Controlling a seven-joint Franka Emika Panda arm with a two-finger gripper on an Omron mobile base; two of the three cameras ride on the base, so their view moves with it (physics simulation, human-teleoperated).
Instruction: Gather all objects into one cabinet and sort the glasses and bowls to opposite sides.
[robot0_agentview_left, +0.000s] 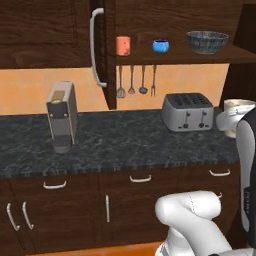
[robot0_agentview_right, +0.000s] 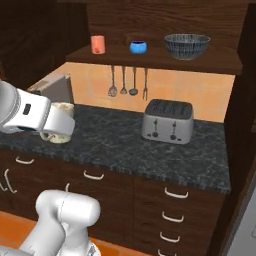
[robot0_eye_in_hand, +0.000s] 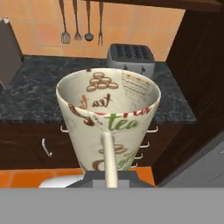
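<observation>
My gripper (robot0_eye_in_hand: 108, 169) is shut on the cream cup (robot0_eye_in_hand: 109, 109), which is printed with tea words; the fingers grip its handle. The held cup (robot0_agentview_left: 240, 107) hangs in front of the counter and shows beside my white hand in the right base view (robot0_agentview_right: 60, 107). The dark wooden cabinet stands open, its door edge-on with a long grey bar handle (robot0_agentview_left: 96, 47). On its shelf (robot0_agentview_left: 175, 56) stand a salmon-orange tumbler (robot0_agentview_left: 123, 45) at the left, a small blue bowl (robot0_agentview_left: 160, 46) in the middle and a wide dark grey bowl (robot0_agentview_left: 207, 42) at the right.
A silver toaster (robot0_agentview_left: 187, 111) sits on the dark stone counter (robot0_agentview_left: 125, 142) below the shelf. A grey coffee machine (robot0_agentview_left: 62, 116) stands at the left. Utensils (robot0_agentview_left: 136, 80) hang under the shelf. A tall dark side panel (robot0_agentview_right: 242, 115) bounds the right.
</observation>
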